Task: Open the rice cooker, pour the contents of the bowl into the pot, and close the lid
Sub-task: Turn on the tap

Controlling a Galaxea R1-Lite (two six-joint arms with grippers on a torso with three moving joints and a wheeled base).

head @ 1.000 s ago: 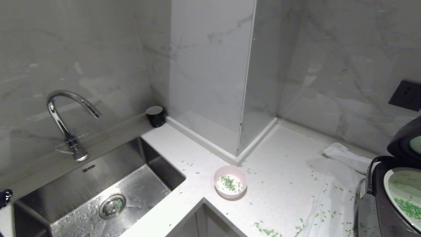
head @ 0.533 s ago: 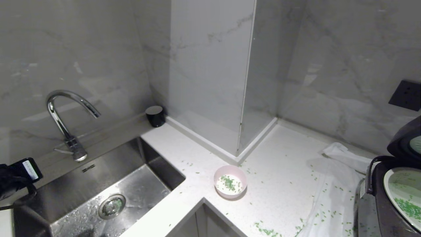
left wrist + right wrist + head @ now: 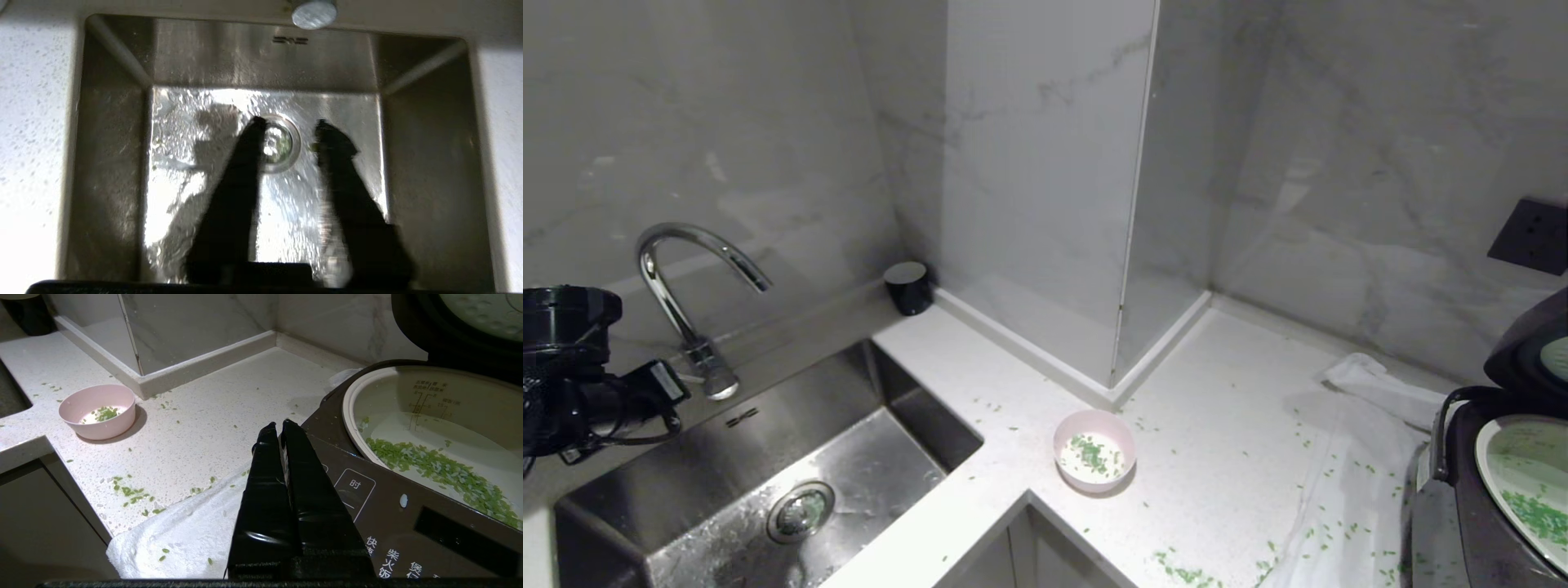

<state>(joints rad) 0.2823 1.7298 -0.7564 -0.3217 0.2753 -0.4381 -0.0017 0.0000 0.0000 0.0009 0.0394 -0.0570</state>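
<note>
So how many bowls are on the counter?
1. The pink bowl sits on the white counter near its inner corner, between the sink and the rice cooker. Others may be out of view.

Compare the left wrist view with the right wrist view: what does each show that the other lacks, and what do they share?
Only the left wrist view shows the steel sink with its drain, and the left gripper above it, fingers apart and empty.

Only the right wrist view shows the pink bowl with a few green grains, the rice cooker with its lid raised, grains in the pot, a white towel, and the right gripper shut by the cooker's front.

Both show the speckled white countertop.
</note>
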